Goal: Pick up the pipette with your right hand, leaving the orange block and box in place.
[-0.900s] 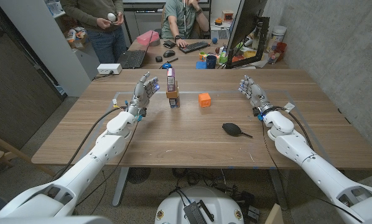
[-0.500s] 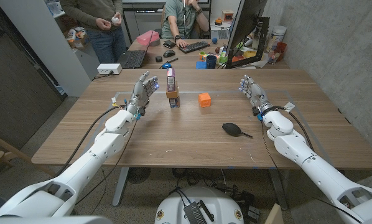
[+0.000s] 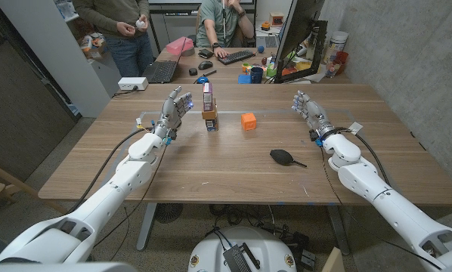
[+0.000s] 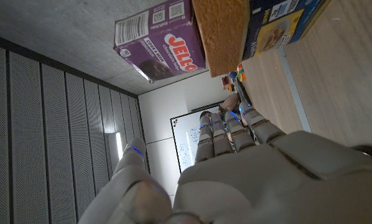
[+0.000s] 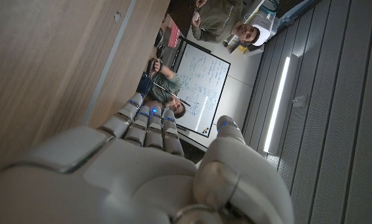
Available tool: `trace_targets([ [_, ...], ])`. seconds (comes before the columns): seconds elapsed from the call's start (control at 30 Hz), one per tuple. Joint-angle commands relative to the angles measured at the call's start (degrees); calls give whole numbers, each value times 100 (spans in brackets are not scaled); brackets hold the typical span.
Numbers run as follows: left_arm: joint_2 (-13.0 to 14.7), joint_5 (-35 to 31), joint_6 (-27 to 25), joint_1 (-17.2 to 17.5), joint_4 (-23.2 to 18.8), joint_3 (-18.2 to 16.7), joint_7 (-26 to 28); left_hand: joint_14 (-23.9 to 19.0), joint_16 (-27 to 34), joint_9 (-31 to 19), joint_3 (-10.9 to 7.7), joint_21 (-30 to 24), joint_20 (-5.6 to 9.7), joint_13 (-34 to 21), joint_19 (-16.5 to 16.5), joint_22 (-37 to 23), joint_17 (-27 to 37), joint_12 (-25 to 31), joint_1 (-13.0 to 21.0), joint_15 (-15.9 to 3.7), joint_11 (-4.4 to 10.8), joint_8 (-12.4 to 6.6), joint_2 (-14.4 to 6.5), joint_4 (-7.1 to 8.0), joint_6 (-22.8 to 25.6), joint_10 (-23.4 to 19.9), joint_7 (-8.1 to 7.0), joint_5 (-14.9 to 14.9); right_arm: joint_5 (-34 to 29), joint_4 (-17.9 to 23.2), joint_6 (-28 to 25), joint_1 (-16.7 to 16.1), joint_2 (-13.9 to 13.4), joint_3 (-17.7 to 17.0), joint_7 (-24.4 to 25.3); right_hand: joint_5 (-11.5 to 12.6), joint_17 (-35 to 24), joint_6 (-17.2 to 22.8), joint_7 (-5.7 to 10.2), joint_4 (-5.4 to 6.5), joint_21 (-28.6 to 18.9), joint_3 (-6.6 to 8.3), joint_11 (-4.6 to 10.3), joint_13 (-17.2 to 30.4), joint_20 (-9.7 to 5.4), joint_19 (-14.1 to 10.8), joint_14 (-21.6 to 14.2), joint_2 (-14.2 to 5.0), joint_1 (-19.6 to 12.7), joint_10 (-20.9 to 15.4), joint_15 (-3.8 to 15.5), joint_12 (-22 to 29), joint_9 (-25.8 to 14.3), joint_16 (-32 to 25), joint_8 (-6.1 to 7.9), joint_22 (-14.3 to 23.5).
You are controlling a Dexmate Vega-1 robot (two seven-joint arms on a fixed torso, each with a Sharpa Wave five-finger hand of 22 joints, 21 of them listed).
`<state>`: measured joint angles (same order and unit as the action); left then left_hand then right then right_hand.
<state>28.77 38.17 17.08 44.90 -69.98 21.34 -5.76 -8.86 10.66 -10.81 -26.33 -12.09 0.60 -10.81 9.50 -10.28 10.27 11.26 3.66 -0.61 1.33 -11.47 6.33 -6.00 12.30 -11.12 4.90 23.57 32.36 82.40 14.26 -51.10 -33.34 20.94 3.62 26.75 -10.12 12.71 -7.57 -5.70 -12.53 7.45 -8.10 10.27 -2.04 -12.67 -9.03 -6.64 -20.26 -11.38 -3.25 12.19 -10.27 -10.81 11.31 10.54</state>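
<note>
Pipette (image 3: 286, 158): black bulb w/ thin tip, lying inboard of and nearer the robot than right hand (image 3: 307, 112); tip points toward right arm. Hand spread, holding nothing.

wooden table (image 3: 211, 170) with a strip of clear tape (image 3: 144, 121) and a white box at far left. behind it a second desk with a laptop (image 3: 162, 70), keyboard (image 3: 235, 56), mouse (image 3: 205, 66), blue cup (image 3: 256, 74) and a dark monitor (image 3: 294, 34) on the right. two people behind: one standing (image 3: 124, 26) far left, one seated (image 3: 222, 23) at the keyboard.
</note>
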Motion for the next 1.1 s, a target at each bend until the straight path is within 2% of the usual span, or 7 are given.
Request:
trace_targets([
  [0.03, 34, -22, -38, -4, -21, 8, 0, -37, 32, -19, -8, -10, -14, -24, 54, -8, 28, 37, 10, 13, 6, -23, 39, -7, 67, -28, -18, 37, -505, 1116, -589, -492, -822, -184, 506, 37, -20, 178, -15, -91, -75, -2, 23, 34, -7, -209, -227, 60, -144, -214, -10, 74, -20, -70, 57, 5],
  [0.23, 158, -28, -116, 37, -199, -42, 52, -34, 31, -19, -3, -5, -19, -24, 52, -8, 28, 38, 11, 21, 12, -22, 36, -8, 67, -29, -21, 38, -851, 2108, -1491, -895, -1506, -391, 941, 62, -28, 418, -115, -213, -220, -17, 21, 70, 215, -766, -754, 204, -293, -590, -85, 182, -21, -142, 75, 2],
  [0.37, 177, -16, -124, 9, -187, -46, 4, -34, 32, -19, 0, -2, -22, -24, 49, -8, 28, 39, 12, 18, 7, -22, 35, -9, 68, -34, -29, 39, -1273, 3015, -2577, -1156, -2011, -490, 1437, 74, -32, 494, -116, -266, -295, -36, 2, 87, 367, -1074, -1016, 305, -376, -711, -186, 213, -23, -167, 67, 0],
  [0.53, 150, -5, -134, -104, -35, -14, -119, -36, 32, -19, 5, 3, -26, -24, 48, -9, 28, 39, 13, 20, -14, -25, 32, -10, 78, -32, -18, 41, -1690, 4080, -3888, -1484, -2283, -619, 2154, 90, -44, 700, -171, -262, -409, -80, -5, 103, 456, -1532, -1468, 403, -409, -980, -278, 293, -27, -236, 95, -2],
  [0.67, 71, 8, -101, -256, 217, 31, -282, -36, 33, -19, 8, 4, -26, -24, 48, -9, 28, 38, 14, 20, -8, -25, 31, -11, 81, -29, -23, 42, -2160, 4705, -4747, -1549, -2399, -505, 2539, 97, -50, 914, -189, -256, -467, -74, 7, 114, 465, -1844, -1821, 404, -476, -1245, -283, 364, -31, -268, 123, -5],
  [0.9, -93, 0, 13, -529, 684, 128, -599, -30, 30, -20, 13, 9, -30, -24, 46, -9, 28, 38, 15, 22, -11, -29, 28, -12, 95, -28, -14, 44, -3234, 5633, -6710, -1110, -2509, 306, 2864, 85, -53, 1109, -193, -253, -544, -64, -1, 117, 470, -2184, -2140, 400, -543, -1416, -298, 396, -34, -297, 143, -7],
  [1.1, -207, 27, 121, -695, 1030, 160, -833, -28, 30, -20, 18, 14, -35, -24, 41, -10, 28, 31, 16, 16, -8, -35, 24, -12, 114, -10, -15, 45, -3860, 6104, -7670, -830, -2627, 927, 2794, 76, -54, 1146, -196, -252, -569, -53, -12, 117, 478, -2301, -2224, 384, -573, -1442, -307, 392, -35, -296, 136, -8],
])
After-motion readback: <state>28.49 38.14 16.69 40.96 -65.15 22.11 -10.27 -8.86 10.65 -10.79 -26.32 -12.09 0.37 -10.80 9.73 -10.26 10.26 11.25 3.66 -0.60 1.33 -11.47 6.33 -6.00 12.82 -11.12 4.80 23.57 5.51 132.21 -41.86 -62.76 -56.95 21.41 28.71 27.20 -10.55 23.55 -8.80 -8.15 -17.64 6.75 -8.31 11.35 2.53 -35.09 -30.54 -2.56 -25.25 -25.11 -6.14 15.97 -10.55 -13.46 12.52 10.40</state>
